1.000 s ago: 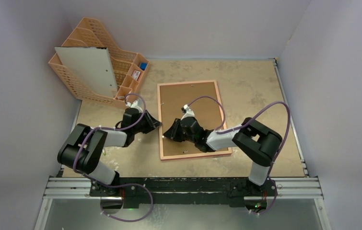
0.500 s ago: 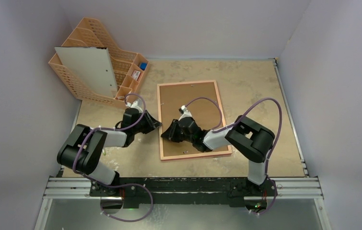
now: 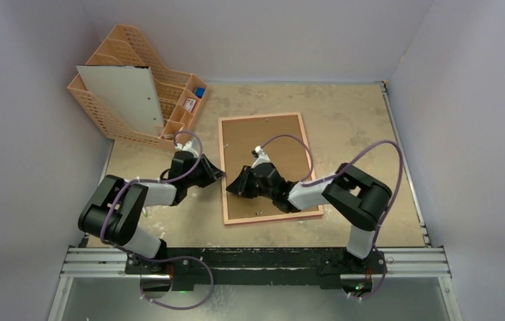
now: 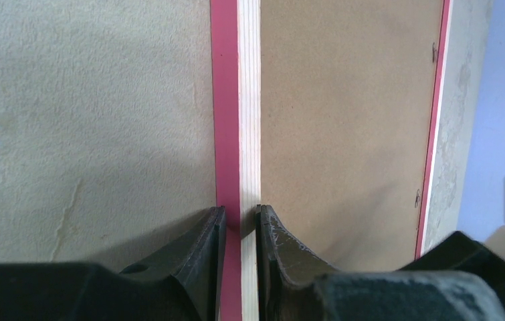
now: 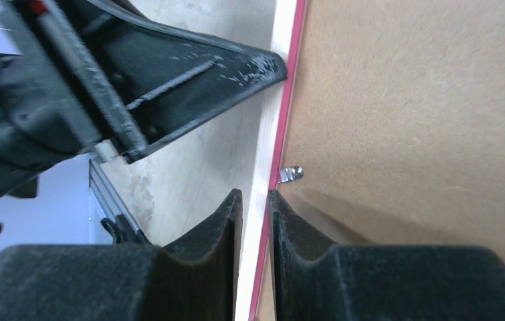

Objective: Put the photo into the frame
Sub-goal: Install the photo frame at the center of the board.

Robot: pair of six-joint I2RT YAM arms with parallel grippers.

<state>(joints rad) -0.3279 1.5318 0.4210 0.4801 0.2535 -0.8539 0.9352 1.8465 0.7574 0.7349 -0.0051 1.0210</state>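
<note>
The frame lies face down on the table, its pink-edged pale wood reverse up, with the brown backing board inside it. The photo is not in view. My left gripper is shut across the frame's left rail; in the left wrist view its jaws straddle the pink and pale wood rail. My right gripper is part open around the same rail just nearer to me; in the right wrist view the rail runs between its fingers. A metal clip sits just ahead of them.
An orange desk organiser stands at the back left with a white board leaning in it. Grey walls close in both sides. A metal rail runs along the near edge. The left gripper's finger shows in the right wrist view.
The right arm's elbow shifted left, then slightly back right. Both grippers have stayed on the frame's left rail, and the frame has barely moved.
</note>
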